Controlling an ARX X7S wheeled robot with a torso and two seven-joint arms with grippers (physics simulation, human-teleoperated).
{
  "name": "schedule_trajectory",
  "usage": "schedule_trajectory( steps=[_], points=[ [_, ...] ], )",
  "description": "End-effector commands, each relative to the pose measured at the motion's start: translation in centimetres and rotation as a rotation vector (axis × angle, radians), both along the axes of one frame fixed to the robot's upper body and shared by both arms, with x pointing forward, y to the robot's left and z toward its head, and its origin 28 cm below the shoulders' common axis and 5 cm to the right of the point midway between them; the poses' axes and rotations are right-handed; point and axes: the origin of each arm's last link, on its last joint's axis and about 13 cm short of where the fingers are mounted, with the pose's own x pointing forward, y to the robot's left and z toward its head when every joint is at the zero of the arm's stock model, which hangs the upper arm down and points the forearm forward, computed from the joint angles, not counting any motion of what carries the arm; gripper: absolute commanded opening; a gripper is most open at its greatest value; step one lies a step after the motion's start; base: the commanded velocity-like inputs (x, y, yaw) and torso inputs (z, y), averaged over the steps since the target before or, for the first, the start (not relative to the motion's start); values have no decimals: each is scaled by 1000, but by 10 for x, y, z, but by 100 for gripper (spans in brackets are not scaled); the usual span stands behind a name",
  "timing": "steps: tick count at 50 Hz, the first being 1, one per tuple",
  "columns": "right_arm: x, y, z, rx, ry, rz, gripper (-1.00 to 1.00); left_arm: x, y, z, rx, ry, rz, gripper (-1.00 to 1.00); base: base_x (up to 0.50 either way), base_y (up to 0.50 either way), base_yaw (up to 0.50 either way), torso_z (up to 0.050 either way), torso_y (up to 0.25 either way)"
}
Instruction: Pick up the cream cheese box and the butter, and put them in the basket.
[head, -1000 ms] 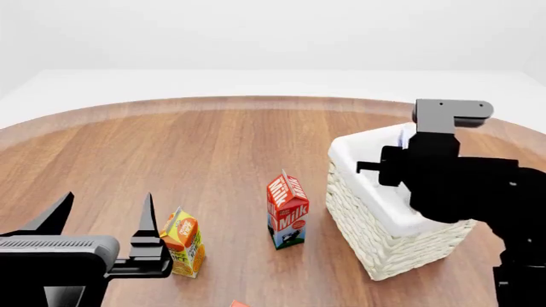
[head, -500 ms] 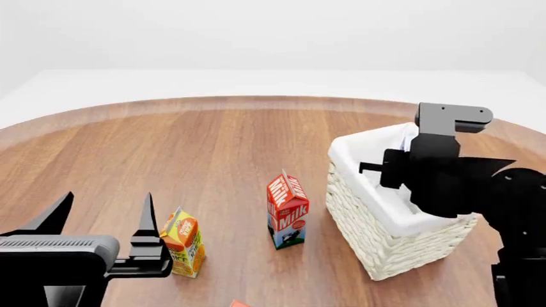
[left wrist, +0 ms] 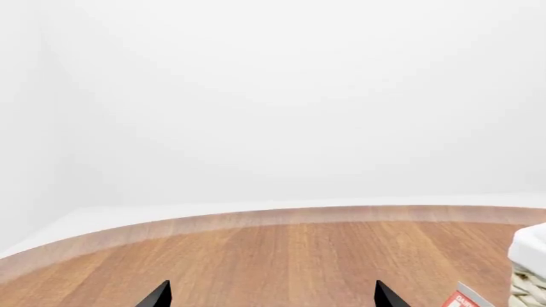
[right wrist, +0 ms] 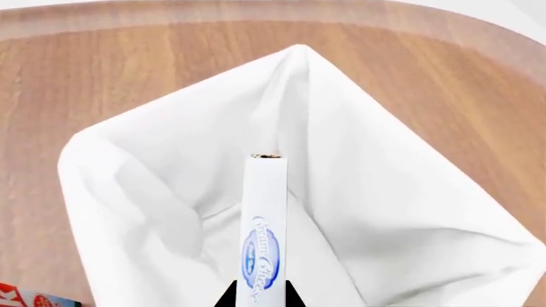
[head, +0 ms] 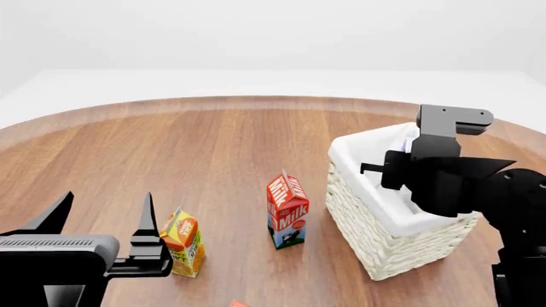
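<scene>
My right gripper [right wrist: 260, 298] is shut on the cream cheese box [right wrist: 266, 224], a thin white box with a blue oval logo. It holds the box on end over the open white-lined basket [right wrist: 153, 192]. In the head view the right arm's black bulk [head: 435, 179] hangs over the wicker basket [head: 384, 246] at the right and hides the box. My left gripper [head: 104, 211] is open and empty at the lower left; its two tips also show in the left wrist view [left wrist: 271, 297]. Only a small red-orange corner [head: 237, 303] shows at the bottom edge; I cannot tell whether it is the butter.
A red-and-white milk carton [head: 287, 210] stands just left of the basket; its top shows in the left wrist view [left wrist: 461, 299]. An orange juice carton [head: 183, 242] stands right beside my left gripper's right finger. The round wooden table [head: 213, 147] extends behind.
My right arm has sunk a little toward the basket with the cream cheese box. The left arm and the cartons have not moved.
</scene>
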Motion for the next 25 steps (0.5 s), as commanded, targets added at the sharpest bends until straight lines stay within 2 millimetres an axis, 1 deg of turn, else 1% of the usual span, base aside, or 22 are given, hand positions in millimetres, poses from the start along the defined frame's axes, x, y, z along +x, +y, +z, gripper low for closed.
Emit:
schedule_trajectory(
  steps=[1, 7, 8, 18, 25],
  points=[
    [1, -1, 2, -3, -12, -11, -100, 0, 0, 0, 1, -1, 1, 100, 0, 0, 0, 0, 0],
    [0, -1, 3, -6, -12, -9, -100, -1, 0, 0, 1, 0, 1, 100, 0, 0, 0, 0, 2],
    [0, -1, 3, -4, -13, -8, 100, -1, 0, 0, 1, -1, 0, 100, 0, 0, 0, 10, 0],
    [-2, -1, 7, -16, -33, -1, 100, -1, 0, 0, 1, -1, 1, 100, 0, 0, 0, 0, 0],
    [-7, 0, 14, -30, -65, 10, 100, -1, 0, 1, 1, -1, 0, 100, 0, 0, 0, 0, 0]
  ],
)
